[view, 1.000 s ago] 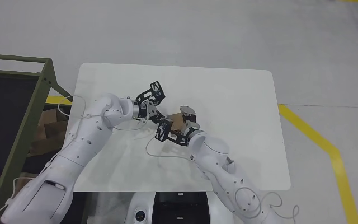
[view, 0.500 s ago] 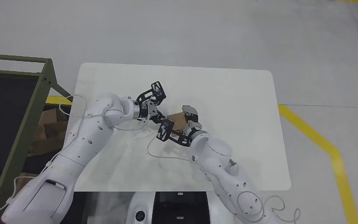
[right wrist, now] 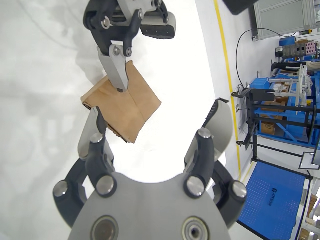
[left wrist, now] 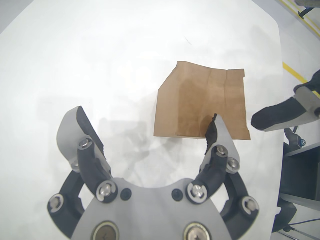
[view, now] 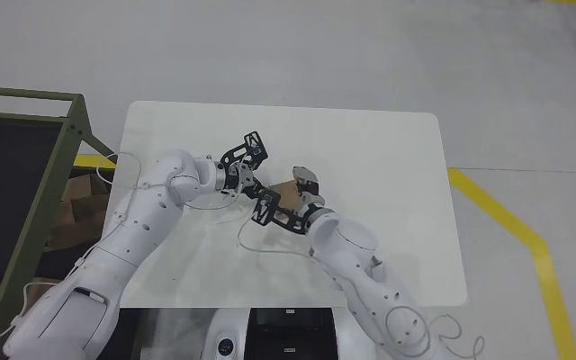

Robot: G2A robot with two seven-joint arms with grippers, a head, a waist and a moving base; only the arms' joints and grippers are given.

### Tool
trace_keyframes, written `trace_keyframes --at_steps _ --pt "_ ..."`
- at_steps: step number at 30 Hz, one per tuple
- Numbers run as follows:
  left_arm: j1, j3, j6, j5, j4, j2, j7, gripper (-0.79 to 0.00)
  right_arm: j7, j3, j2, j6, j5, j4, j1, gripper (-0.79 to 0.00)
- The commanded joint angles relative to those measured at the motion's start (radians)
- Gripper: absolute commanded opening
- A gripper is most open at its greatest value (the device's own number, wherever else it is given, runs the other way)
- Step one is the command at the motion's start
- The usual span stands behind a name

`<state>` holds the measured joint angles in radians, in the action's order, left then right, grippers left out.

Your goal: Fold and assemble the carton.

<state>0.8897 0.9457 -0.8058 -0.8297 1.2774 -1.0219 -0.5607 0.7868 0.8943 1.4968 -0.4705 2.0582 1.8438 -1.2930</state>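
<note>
"So, seen from above, which step is this?"

"Early, I'd judge. The flattened carton [view: 281, 187] lies on the white table [view: 378, 144], right between the right pincer [view: 283, 195] fingers, and the left pincer [view: 256, 169] is close beside it. Nothing is folded up yet."

"And at the left wrist?"

"The left pincer [left wrist: 147, 114] stands wide apart. One fingertip is over the carton [left wrist: 205, 96] at its near edge, and the other is well clear of it."

"The right wrist?"

"The right pincer [right wrist: 157, 106] is spread too, with one finger tucked at the carton [right wrist: 125, 106] edge. Beyond it, a left pincer [right wrist: 138, 58] finger appears to hover above the top panel. Next, I think, one pincer pins a panel while the other pries a layer up."

"Anything different?"

"Hardly. The right arm has crept slightly upward, and the carton looks unmoved."
</note>
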Motion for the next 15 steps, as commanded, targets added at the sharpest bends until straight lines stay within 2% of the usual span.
trace_keyframes --at_steps 1,10,15 --pt "0.000 0.000 0.000 0.001 -0.001 0.000 0.001 0.000 -0.004 0.005 -0.001 0.009 0.001 -0.003 -0.003 -0.114" --pt "0.000 0.001 -0.002 -0.001 -0.004 0.000 0.004 0.000 0.043 -0.017 0.008 -0.011 -0.007 -0.073 0.033 -0.105" --pt "0.001 0.001 -0.004 -0.002 -0.004 0.000 0.005 0.000 0.036 -0.013 0.010 0.016 -0.011 -0.062 0.034 -0.092"
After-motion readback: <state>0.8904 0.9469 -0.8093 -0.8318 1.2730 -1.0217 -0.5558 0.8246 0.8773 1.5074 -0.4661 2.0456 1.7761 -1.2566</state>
